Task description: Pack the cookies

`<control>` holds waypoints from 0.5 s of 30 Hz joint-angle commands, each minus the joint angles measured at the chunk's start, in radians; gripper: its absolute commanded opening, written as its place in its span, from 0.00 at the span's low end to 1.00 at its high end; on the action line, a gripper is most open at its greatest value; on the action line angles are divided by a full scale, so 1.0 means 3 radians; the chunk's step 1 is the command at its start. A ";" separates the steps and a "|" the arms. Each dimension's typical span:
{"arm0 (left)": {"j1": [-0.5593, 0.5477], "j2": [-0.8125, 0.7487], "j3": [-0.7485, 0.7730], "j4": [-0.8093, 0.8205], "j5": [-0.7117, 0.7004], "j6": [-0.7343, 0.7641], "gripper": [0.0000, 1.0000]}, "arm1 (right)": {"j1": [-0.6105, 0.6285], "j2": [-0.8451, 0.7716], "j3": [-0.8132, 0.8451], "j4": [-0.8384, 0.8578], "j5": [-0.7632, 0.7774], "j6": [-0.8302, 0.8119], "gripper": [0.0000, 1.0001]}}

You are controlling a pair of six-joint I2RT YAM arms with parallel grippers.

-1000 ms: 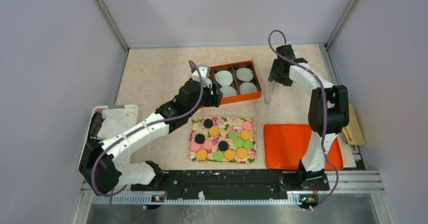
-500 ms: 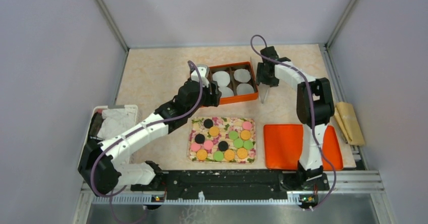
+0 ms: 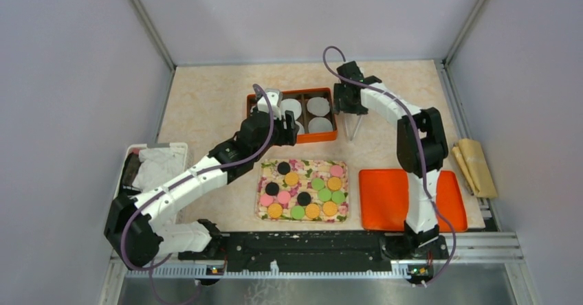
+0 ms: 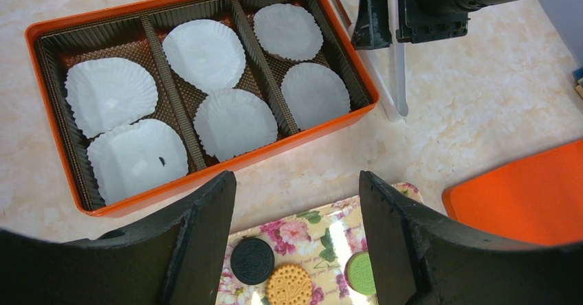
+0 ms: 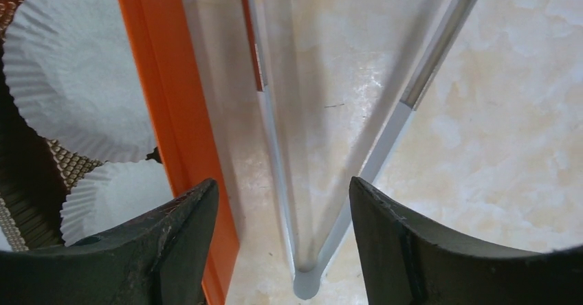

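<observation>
Near left pincer [image 4: 295,198], cookies [image 4: 289,284] on tray [image 4: 323,226], apart

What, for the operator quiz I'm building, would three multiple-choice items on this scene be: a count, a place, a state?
1. How many white paper cups sit in the orange box? A four; B six; C eight.
2. Where do the cookies lie? A in the orange box; B on the floral tray; C in the paper cups.
3. How is the left end effector? A open, holding nothing; B shut on a cookie; C shut on a paper cup.
Answers: 1 B, two cups in each of three compartments; 2 B, all lie on the floral tray and the cups are empty; 3 A, its fingers stand apart with nothing gripped.
</observation>
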 commanded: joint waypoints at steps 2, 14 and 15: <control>-0.0003 -0.0073 -0.0048 0.0077 -0.0052 0.0004 0.73 | -0.0014 -0.0045 0.0047 -0.0094 0.0296 0.0012 0.70; -0.0003 -0.0158 -0.0080 0.0055 -0.0118 0.0023 0.73 | -0.0109 0.0095 0.0066 -0.0159 0.0319 0.0125 0.82; -0.0003 -0.0169 -0.0078 0.0044 -0.0123 0.0023 0.73 | -0.0131 0.0134 0.0092 -0.0156 0.0284 0.0132 0.82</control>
